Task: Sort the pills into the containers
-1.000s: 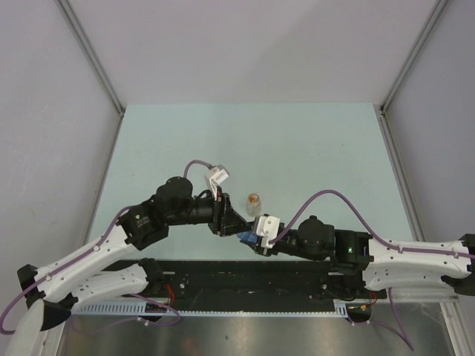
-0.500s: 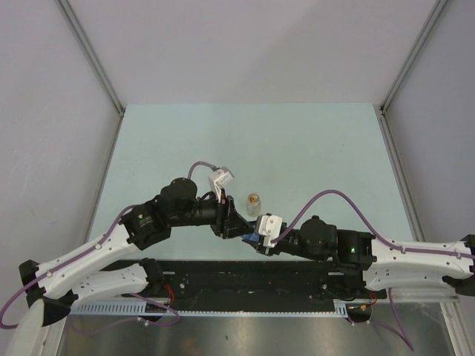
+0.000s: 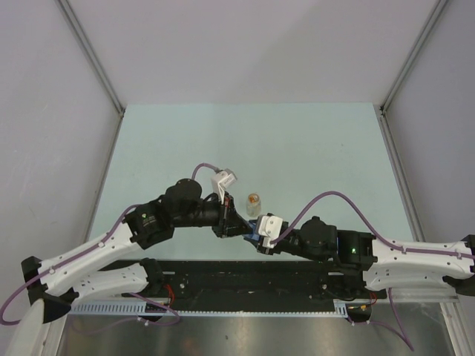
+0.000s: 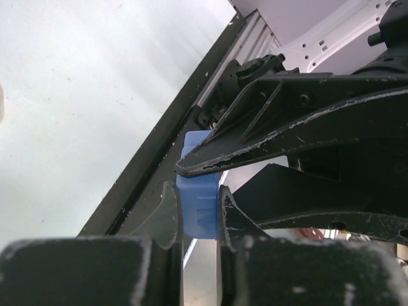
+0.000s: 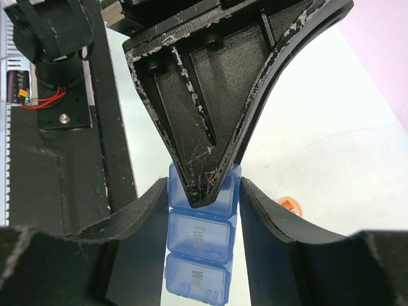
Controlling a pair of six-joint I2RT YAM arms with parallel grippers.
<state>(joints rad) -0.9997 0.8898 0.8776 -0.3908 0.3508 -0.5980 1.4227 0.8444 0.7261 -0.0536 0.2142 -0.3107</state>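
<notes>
Both arms meet over the near edge of the table [image 3: 297, 141], sharing one object. The box [image 5: 199, 237], a blue strip of three cells, hangs between them, clear of the table in the wrist views. The right gripper [image 5: 203, 188] has its jaws closed on the strip's long sides at the middle cell. The left gripper [image 4: 196, 194] has its jaws pinched on the end cell, one finger [image 5: 204, 127] lying flat over its top. Every lid in view looks shut. The two uncovered ones carry printed lettering. A small clear bottle [image 3: 254, 202] with orange contents stands upright on the table just beyond the grippers, apart from both.

Step in hand, as judged: readying the box, most likely handing the strip over from the right gripper to the left. No pill has yet been placed.

The next move calls for a firm left-hand hold and an opening of the right jaws to release the strip. Too strong a pull could twist the strip out of the left jaws.
</notes>
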